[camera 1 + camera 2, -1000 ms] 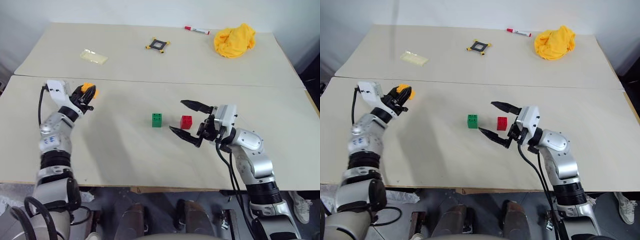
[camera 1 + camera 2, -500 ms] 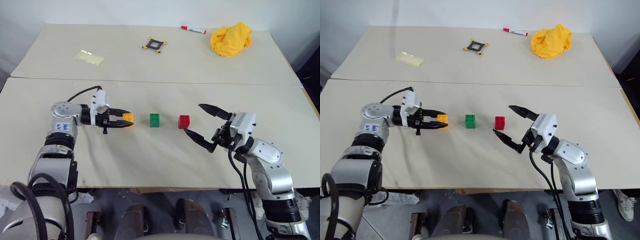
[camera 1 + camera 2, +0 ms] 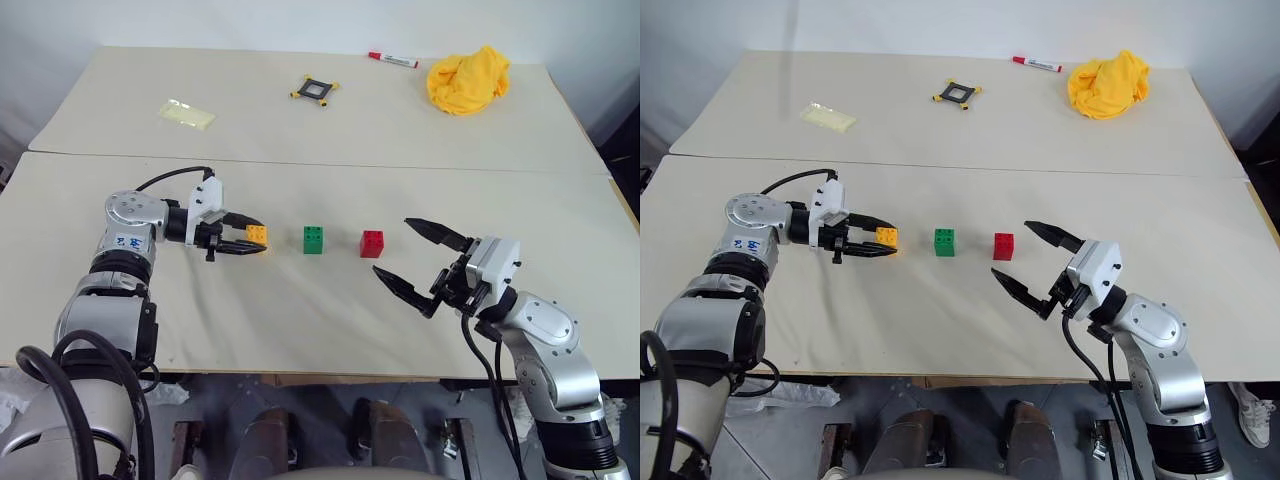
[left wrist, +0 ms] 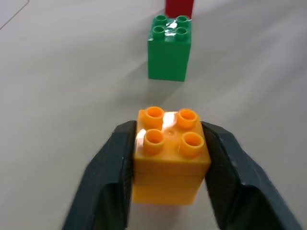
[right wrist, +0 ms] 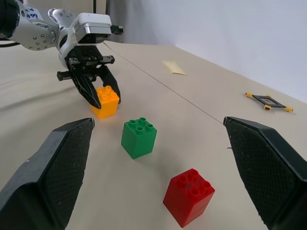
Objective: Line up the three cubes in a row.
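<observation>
Right gripper [image 3: 418, 264] fingers spread wide

Two tables stand end to end, a seam running across between the near table [image 3: 300, 320] and the far table [image 3: 300, 130]. On the near table three bricks sit in a row parallel to that seam, about midway between seam and front edge: the left brick [image 3: 257, 236], the middle brick [image 3: 314, 239] and the right brick [image 3: 372, 243], each apart from its neighbour. The left gripper [image 3: 240, 237] lies level from the left edge side, one finger on each side of the left brick. The right gripper [image 3: 418, 260] hovers toward the front right corner, just right of the right brick. On the far table, a flat packet [image 3: 187, 113] lies near the left edge, a square frame [image 3: 316, 90] mid-table, a marker [image 3: 393, 60] by the back edge, and a bunched cloth [image 3: 468, 80] toward the back right corner.
</observation>
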